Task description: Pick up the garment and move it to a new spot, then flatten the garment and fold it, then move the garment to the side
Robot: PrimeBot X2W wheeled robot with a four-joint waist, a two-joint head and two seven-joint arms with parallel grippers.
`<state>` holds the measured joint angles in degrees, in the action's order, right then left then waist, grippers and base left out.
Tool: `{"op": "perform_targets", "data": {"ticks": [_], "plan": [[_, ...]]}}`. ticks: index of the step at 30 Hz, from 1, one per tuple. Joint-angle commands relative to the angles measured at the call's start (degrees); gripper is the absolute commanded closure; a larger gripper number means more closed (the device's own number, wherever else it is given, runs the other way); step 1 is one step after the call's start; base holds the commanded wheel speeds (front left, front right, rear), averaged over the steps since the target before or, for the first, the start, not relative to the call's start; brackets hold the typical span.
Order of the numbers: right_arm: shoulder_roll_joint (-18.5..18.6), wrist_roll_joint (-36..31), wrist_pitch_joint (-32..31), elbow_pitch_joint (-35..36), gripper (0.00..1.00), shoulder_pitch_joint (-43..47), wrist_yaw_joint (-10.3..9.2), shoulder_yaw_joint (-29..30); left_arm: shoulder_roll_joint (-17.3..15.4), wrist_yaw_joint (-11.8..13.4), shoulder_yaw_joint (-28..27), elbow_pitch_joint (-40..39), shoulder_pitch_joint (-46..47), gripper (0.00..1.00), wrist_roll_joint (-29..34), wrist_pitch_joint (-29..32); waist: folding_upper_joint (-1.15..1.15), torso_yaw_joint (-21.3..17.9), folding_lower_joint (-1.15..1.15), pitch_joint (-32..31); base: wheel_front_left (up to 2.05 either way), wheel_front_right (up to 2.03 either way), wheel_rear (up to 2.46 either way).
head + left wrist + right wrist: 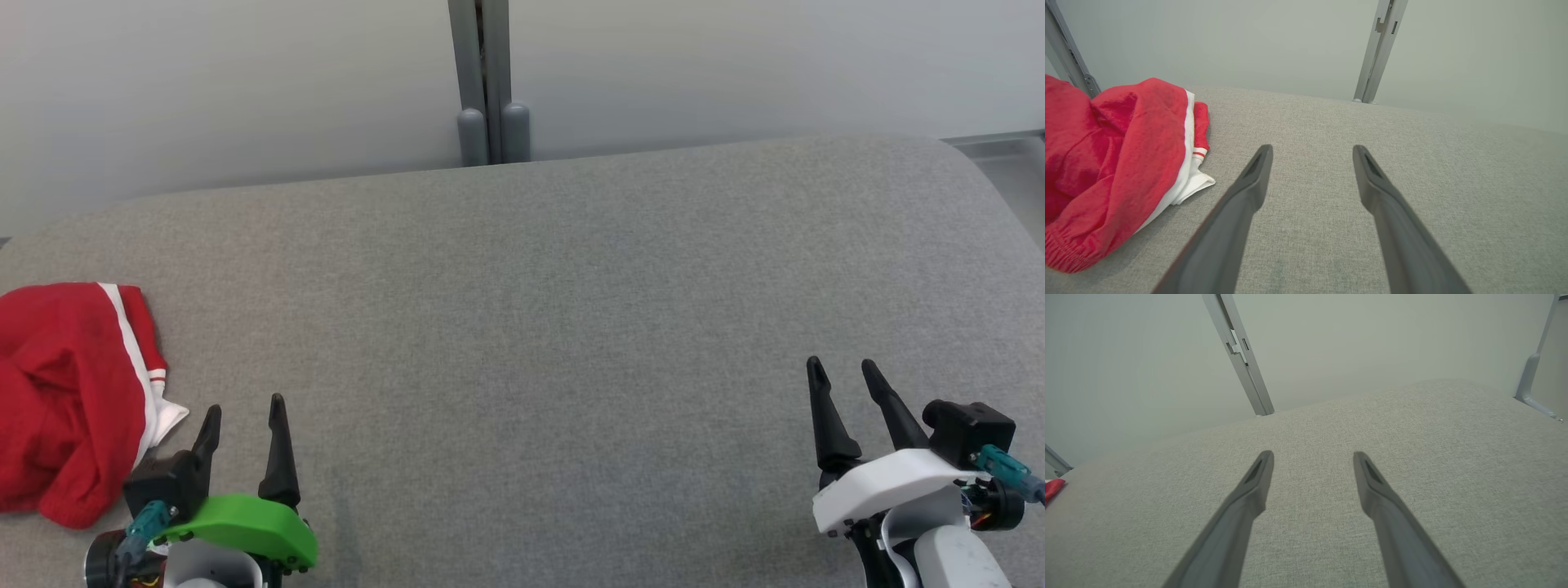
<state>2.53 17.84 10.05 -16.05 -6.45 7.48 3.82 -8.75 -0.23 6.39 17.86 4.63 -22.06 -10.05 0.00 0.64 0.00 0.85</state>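
Apparently nothing is done yet: the red garment (69,392), with a white side stripe, lies crumpled in a heap at the far left edge of the grey padded surface (531,327), just beside the left end effector (245,404) but not touching it. Both are spread wide and empty, the right end effector (839,361) well apart from the cloth, over bare fabric. By my read the pickup, relocation, flattening, folding and final move aside are all left to do.
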Motion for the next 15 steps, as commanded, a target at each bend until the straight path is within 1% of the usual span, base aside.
{"op": "perform_targets", "data": {"ticks": [1, 7, 15], "plan": [[0.34, -1.55, 0.52, 0.29, 0.0, 0.11, 0.02, 0.18, -0.6, 0.13, 0.19, -0.17, -0.18, 0.0, 1.53, -0.52, 0.0, 0.03, 0.0, -0.03, 0.0, 0.0, 0.0], [0.36, -4.78, 1.3, -0.39, 0.0, 0.56, 0.02, 0.82, -0.34, 0.06, 0.16, 0.59, -0.41, 0.0, 4.45, -1.37, 0.0, 0.35, 0.0, -0.31, 0.0, 0.0, 0.0], [0.37, -8.22, 2.3, -1.62, 0.0, 1.83, 0.02, 1.08, 0.49, -0.84, 0.13, 1.96, -1.34, 0.0, 8.08, -2.27, 0.0, 0.99, 0.0, -0.94, 0.0, 0.0, 0.0]]}}
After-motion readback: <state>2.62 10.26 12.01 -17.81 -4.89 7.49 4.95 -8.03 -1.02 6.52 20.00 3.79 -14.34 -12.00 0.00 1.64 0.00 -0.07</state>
